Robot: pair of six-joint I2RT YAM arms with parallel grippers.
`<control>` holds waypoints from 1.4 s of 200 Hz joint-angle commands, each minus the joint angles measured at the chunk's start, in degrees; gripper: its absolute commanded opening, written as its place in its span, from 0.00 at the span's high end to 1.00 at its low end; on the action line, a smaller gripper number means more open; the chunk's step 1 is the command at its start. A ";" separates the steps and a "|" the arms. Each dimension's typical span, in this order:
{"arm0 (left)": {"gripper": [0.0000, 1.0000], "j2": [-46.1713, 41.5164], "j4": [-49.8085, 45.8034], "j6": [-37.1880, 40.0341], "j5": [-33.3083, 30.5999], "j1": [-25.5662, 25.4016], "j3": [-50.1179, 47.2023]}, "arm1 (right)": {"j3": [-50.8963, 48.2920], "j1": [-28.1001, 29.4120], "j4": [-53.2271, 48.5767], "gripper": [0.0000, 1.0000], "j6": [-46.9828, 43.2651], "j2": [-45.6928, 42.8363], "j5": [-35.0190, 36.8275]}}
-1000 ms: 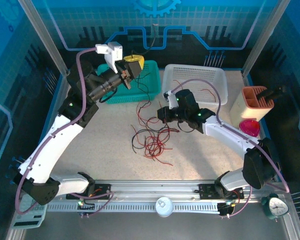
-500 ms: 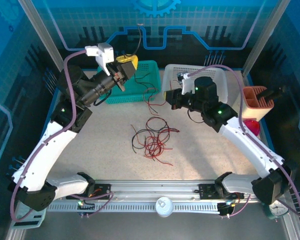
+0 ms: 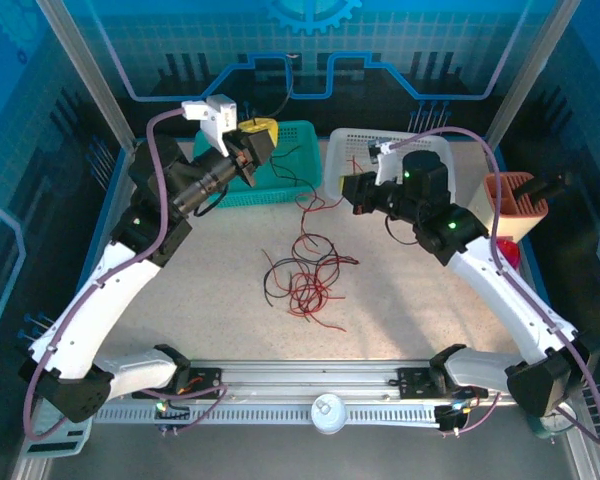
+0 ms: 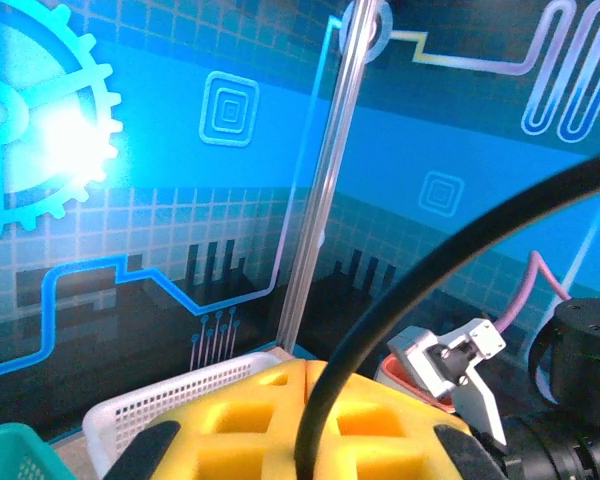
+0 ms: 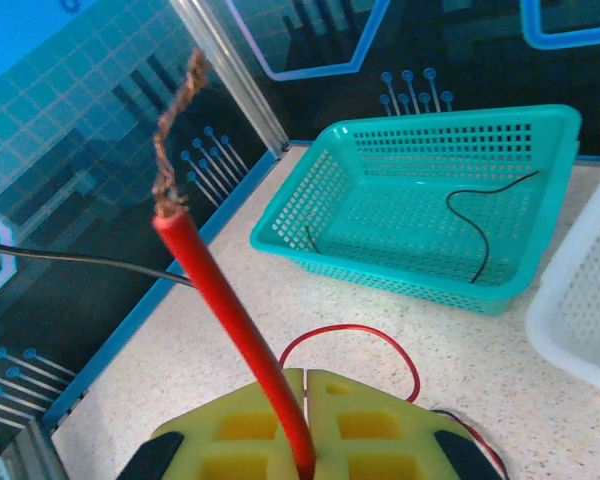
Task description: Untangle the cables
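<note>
The left arm (image 3: 110, 280) is raised from its base at 7 o'clock and bent sharply at the elbow near the left wall. Its forearm is pointed toward 2 o'clock, so that the left gripper (image 3: 259, 132) is held high above the far part of the teal basket (image 3: 280, 185). Its yellow fingers (image 4: 230, 430) are pressed together on a black cable (image 4: 312, 430). In the left wrist view, this cable is seen arching up and away toward 2 o'clock.

The right arm (image 3: 500, 290) is lifted from its base at 5 o'clock, with its long link slanted toward 11 o'clock and its wrist turned toward 9 o'clock. The right gripper (image 3: 350, 190) is held above the table (image 3: 400, 310), just beside the left wall of the white basket (image 3: 355, 145). It is clamped on a red cable (image 5: 230, 310). The cable's stripped, twisted copper end is seen standing up past the fingers in the right wrist view. In the top view, the red cable is seen hanging from the gripper toward 7 o'clock, down to the table.

The other cables (image 3: 305, 280), red and black, are left in a loose tangle at the table's middle, at 6 o'clock from the gap between the two baskets. One more thin black strand is seen lying inside the teal basket.
</note>
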 commanded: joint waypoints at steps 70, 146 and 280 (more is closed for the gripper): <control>1.00 -0.98 1.86 3.88 -7.13 -0.36 -1.17 | -3.57 -7.75 -1.33 1.00 0.55 -5.80 0.13; 1.00 1.19 4.99 9.33 -16.36 -0.26 -2.78 | -5.50 -12.36 -3.25 1.00 2.11 -9.10 4.40; 1.00 6.55 10.89 12.48 -29.92 9.37 -2.77 | -6.50 -18.05 -6.92 1.00 3.22 -16.71 12.18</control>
